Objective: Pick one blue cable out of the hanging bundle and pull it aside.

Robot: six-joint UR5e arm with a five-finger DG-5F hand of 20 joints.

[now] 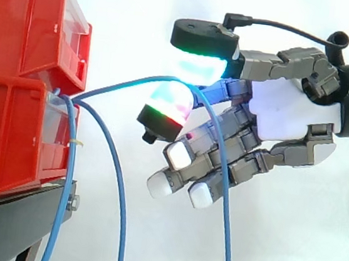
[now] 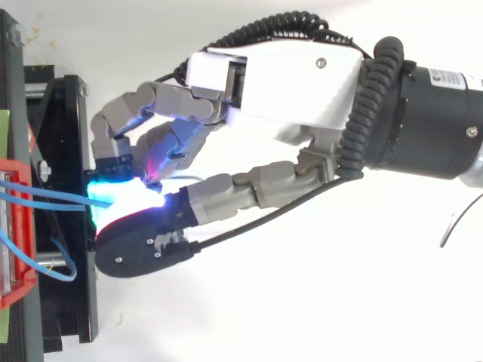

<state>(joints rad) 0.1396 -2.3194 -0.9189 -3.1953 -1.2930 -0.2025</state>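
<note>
Side view: hand [image 1: 290, 112] comes in from 3 o'clock, fingers pointing at the red bins [image 1: 25, 57] at 9 o'clock. Thumb pad [image 1: 198, 61] sits on top, glowing green/cyan. One finger pad [image 1: 164, 107] is right under it, green/red. The blue cable [image 1: 120, 85] runs betw. the two, so the hand is clamped on that one cable in a tip pinch. Other fingers hang loosely curled toward 7 o'clock w/ white pads, holding nothing.

Cable path: it leaves the lower bin's front at 9 o'clock, climbs at a shallow slope to the pinch near centre, arcs over, then drops across the lower fingers to 6 o'clock. The bin-to-pinch stretch is lifted & fairly straight.

Rest of the bundle [image 1: 67, 175] hangs down beside the bin front & black stand [image 1: 6, 225], well apart from the hand. So one strand is already separated.

Top view: hand [image 2: 287, 75] reaches in from 3 o'clock, and the cable runs from the 9 o'clock edge into the glow betw. the pads.

Why this hold, prob.: the cable's thin, so two pads take one strand w/o snagging its neighbours. Spare fingers stay out of the way below.

Grasp looks done; what's left is the pull toward 3 o'clock. Risk: the smooth cable could slide thru the pads.
</note>
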